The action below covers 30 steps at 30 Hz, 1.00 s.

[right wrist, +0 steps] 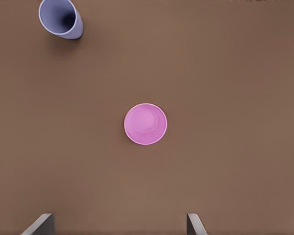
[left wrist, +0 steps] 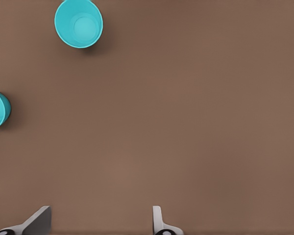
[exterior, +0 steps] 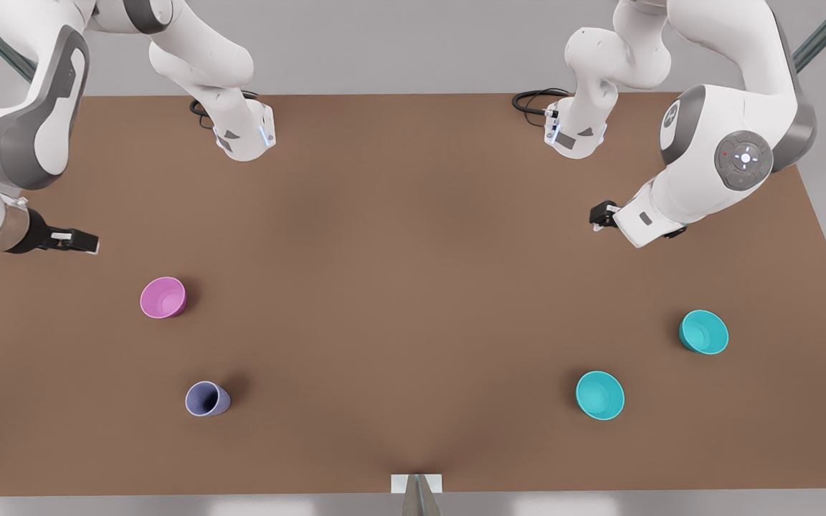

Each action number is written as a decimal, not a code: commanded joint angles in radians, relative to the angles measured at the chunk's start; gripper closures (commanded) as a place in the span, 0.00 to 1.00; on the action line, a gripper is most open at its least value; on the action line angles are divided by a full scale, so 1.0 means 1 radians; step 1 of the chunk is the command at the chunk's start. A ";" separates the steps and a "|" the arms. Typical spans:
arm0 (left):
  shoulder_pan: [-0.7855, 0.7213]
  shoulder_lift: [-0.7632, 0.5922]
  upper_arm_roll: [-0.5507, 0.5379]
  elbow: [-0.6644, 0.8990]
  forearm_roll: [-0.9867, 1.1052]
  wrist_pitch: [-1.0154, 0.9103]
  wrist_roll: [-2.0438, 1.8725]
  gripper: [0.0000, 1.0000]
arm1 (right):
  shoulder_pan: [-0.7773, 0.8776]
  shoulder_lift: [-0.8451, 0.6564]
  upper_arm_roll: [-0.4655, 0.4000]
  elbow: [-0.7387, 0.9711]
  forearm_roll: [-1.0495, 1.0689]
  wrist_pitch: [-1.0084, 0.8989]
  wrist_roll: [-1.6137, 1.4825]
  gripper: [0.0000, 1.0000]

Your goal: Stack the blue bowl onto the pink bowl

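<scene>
In the front view, the pink bowl (exterior: 163, 297) is seen on the worktop (exterior: 399, 287) at the view's left, the right hand (exterior: 83, 241) above it; the blue bowl (exterior: 600, 395) and a second teal bowl (exterior: 703, 332) stand at the right, below the left hand (exterior: 599, 215). In the left wrist view, that hand's fingers (left wrist: 39, 220) are held apart, empty; in the right wrist view, likewise (right wrist: 41, 223), over the pink bowl (right wrist: 145, 124), a lavender cup (right wrist: 61, 18) nearby.

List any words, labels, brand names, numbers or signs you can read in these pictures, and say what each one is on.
None: no readable text.
The pink bowl, the two teal bowls and the lavender cup: plain, unmarked.
The brown table: bare of print.
The round button pad on the arm at the front view's right: small light symbols, no letters or numbers to read.
</scene>
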 commanded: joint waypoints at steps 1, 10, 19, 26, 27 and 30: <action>0.001 -0.001 0.001 0.001 0.002 0.000 0.004 0.00 | -0.001 0.000 0.001 0.000 0.002 0.002 -0.026 0.00; 0.001 -0.004 0.001 0.001 0.002 -0.003 0.004 0.00 | -0.199 0.383 -0.002 -0.029 0.091 0.149 -0.040 0.00; 0.000 -0.009 0.001 0.001 0.002 -0.004 0.002 0.00 | -0.207 0.353 0.001 -0.383 0.098 0.597 -0.028 0.00; 0.001 -0.007 0.000 0.001 0.000 -0.014 0.005 0.00 | -0.250 0.380 0.001 -0.498 0.098 0.699 -0.025 0.00; 0.001 -0.007 0.000 0.001 0.000 -0.014 0.005 0.00 | -0.250 0.383 -0.001 -0.500 0.098 0.704 -0.025 0.00; 0.001 -0.004 0.000 0.001 0.000 -0.012 0.005 0.00 | -0.250 0.387 -0.001 -0.498 0.100 0.701 -0.023 0.00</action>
